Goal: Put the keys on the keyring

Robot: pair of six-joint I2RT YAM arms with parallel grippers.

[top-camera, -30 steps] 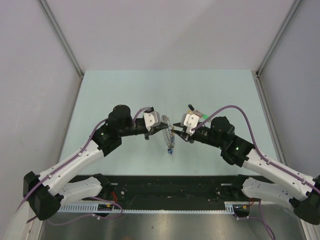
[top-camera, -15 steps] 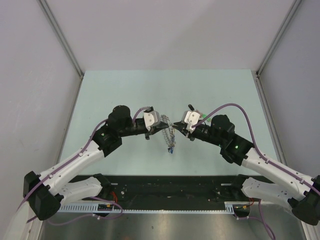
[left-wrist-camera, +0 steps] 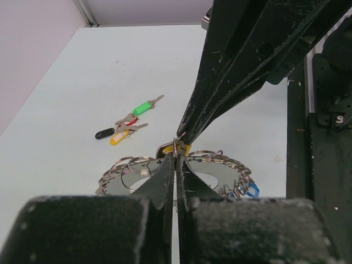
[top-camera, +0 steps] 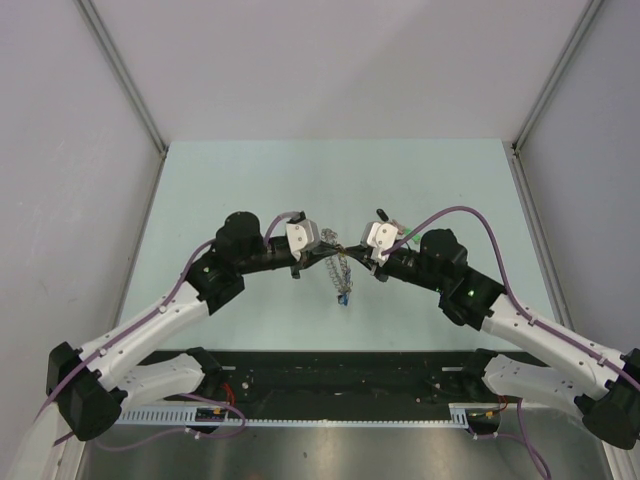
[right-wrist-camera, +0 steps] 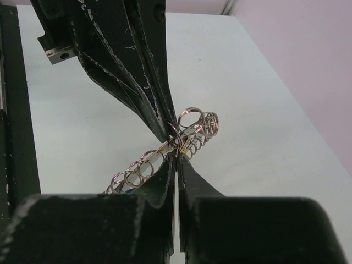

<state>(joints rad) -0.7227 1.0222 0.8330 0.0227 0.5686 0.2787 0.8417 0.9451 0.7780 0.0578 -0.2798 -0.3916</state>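
Observation:
The keyring (left-wrist-camera: pixel 220 186), a flat grey disc fringed with small silver rings, hangs above the table between both grippers; it also shows in the top view (top-camera: pixel 340 272) and edge-on in the right wrist view (right-wrist-camera: pixel 144 162). My left gripper (left-wrist-camera: pixel 177 158) is shut on a small ring at its rim. My right gripper (right-wrist-camera: pixel 177 153) is shut on a thin silver ring pressed against that same spot. A blue key (left-wrist-camera: pixel 252 190) hangs from the rim. Loose keys lie on the table: green (left-wrist-camera: pixel 144 107), black (left-wrist-camera: pixel 103 133), yellow (left-wrist-camera: pixel 117 139) and pinkish-red (left-wrist-camera: pixel 128 122).
The loose keys lie on the pale table just beyond the right gripper in the top view, green (top-camera: pixel 408 232) and black (top-camera: pixel 380 214). Grey walls enclose the table on three sides. A black rail (top-camera: pixel 340 372) runs along the near edge.
My right gripper has closed, and the keyring hangs much as before. The left arm has hardly moved.

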